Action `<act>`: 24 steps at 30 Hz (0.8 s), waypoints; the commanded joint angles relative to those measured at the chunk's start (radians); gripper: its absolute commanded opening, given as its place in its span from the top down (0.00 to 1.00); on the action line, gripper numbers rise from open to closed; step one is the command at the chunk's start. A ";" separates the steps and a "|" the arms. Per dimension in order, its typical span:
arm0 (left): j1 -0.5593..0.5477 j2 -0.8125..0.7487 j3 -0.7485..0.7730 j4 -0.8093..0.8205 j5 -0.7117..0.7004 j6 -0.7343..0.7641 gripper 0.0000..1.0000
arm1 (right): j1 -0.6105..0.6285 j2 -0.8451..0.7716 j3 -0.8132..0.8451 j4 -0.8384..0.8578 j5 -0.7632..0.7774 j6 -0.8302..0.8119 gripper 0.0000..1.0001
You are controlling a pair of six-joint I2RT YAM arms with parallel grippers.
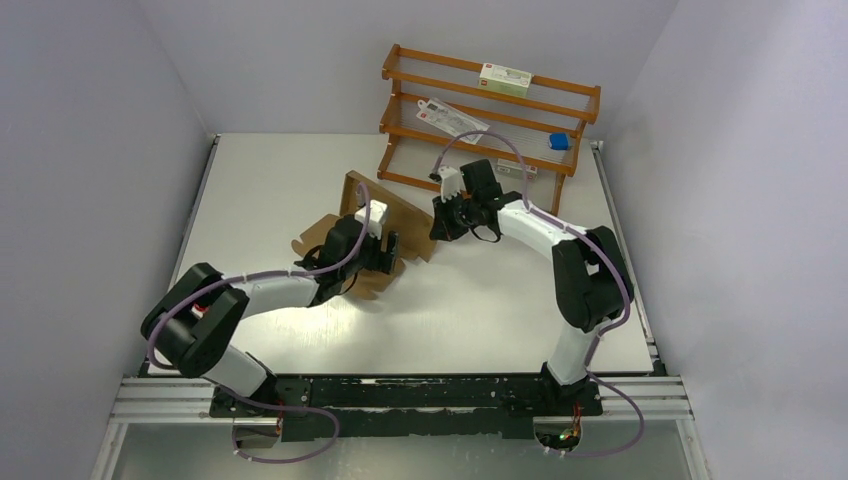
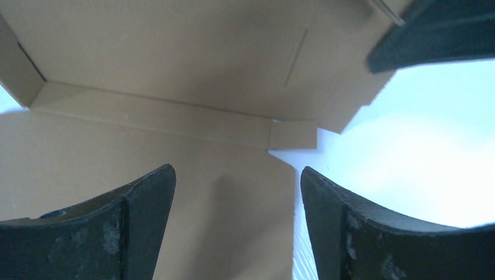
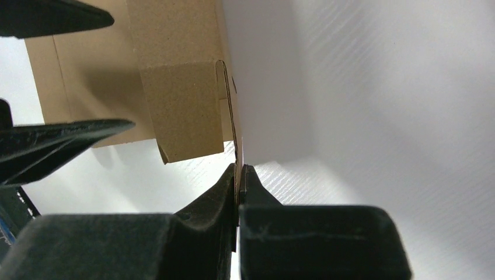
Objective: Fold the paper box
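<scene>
Top external view: paper box (image 1: pixel 395 215) partly folded, lying between the two pincers on the table (image 1: pixel 500 310); one panel raised, the rest flat.
Left pincer (image 1: pixel 386 252): spread wide, nothing between the fingers (image 2: pixel 140 233); poised low over the flat part of the box.
Right pincer (image 1: pixel 441 225): pressed together on the free edge of the raised panel, thin cardboard pinched between the pads (image 3: pixel 222 192).
Box as met by the left pincer: directly ahead and beneath; flat panel under the fingers, a narrow folded strip (image 2: pixel 157 114) just ahead, the raised panel beyond it.
Box as met by the right pincer: straight ahead, edge-on, panel standing upright and running away from the fingertips.
Long axis: main crease crosswise to the left pincer, from its left side to its right; roughly in line with the reach of the right pincer.
Small tab (image 2: pixel 293 134): at the right end of the strip, ahead of the left pincer's right-hand finger, not touched.
Nearer arm: both close; right one already committed as the holder, left one free and, by judgement, better placed for the flat panel and tab.
Coming move, as judged: a reach forward by the left pincer across the crease, panel held steady meanwhile.
Wooden rack (image 1: pixel 490 110): beyond the right pincer, close behind the box.
</scene>
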 commanded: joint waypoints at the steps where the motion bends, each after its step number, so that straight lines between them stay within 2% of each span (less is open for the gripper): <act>1: 0.028 0.055 0.003 0.134 -0.066 0.001 0.20 | 0.021 -0.023 0.005 -0.012 0.043 -0.035 1.00; 6: 0.056 0.146 -0.027 0.200 -0.034 -0.061 0.31 | 0.054 -0.050 -0.017 0.018 0.083 -0.021 1.00; 12: 0.056 0.158 -0.069 0.223 -0.015 -0.120 0.46 | 0.112 -0.097 -0.074 0.109 0.189 0.049 1.00; 19: 0.055 0.206 -0.078 0.233 0.044 -0.148 0.48 | 0.174 -0.177 -0.180 0.236 0.308 0.160 1.00; 24: 0.051 0.225 -0.113 0.310 0.101 -0.209 0.48 | 0.204 -0.231 -0.290 0.410 0.366 0.284 1.00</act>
